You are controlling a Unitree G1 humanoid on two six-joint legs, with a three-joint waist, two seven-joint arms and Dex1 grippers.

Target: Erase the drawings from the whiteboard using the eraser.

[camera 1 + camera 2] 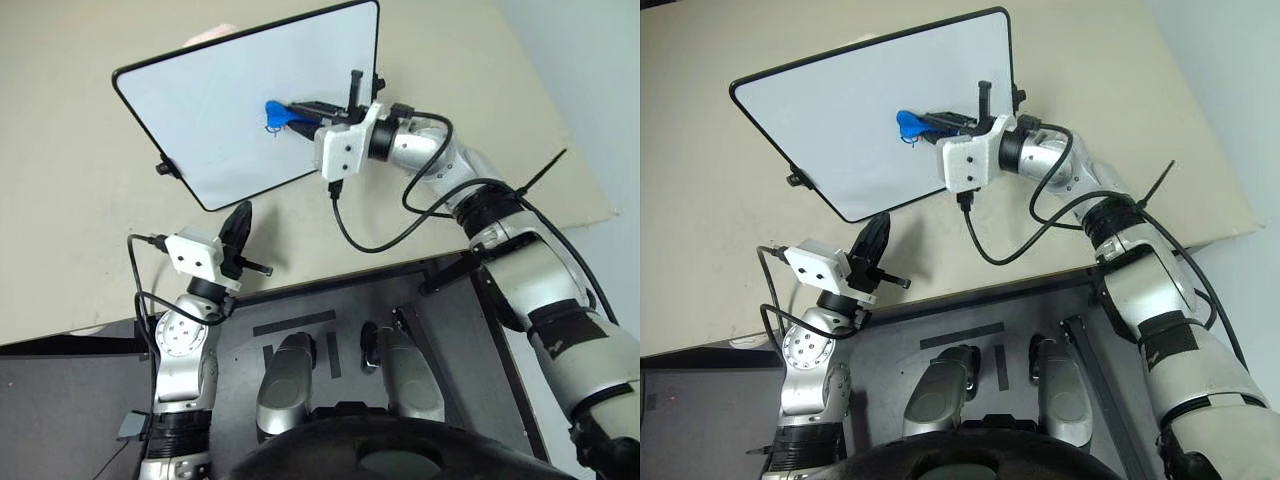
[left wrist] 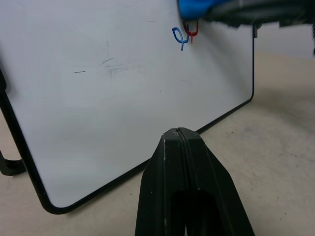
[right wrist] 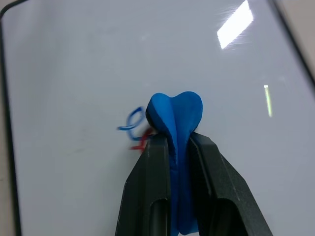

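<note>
The whiteboard (image 1: 230, 120) stands tilted on the beige table, black-framed with a knob (image 1: 165, 168) on its near-left edge. Near its middle sit the drawings (image 2: 184, 35), small blue and red loops, also seen as drawings (image 3: 134, 129) beside the eraser's tip. My right gripper (image 3: 178, 142) points leftward across the board, shut on the bright blue eraser (image 3: 176, 115). The eraser (image 1: 277, 113) lies right at the marks; I cannot tell if it touches the board. My left gripper (image 2: 178, 132) is shut and empty, just below the board's lower edge, shown as left gripper (image 1: 241, 212).
Faint grey smudges (image 2: 115, 66) mark the board left of the loops. A black cable (image 1: 365, 243) hangs from my right wrist over the table (image 1: 80, 230). Something pale pink (image 1: 210, 36) peeks over the board's far edge. The table's front edge (image 1: 330, 280) runs under my arms.
</note>
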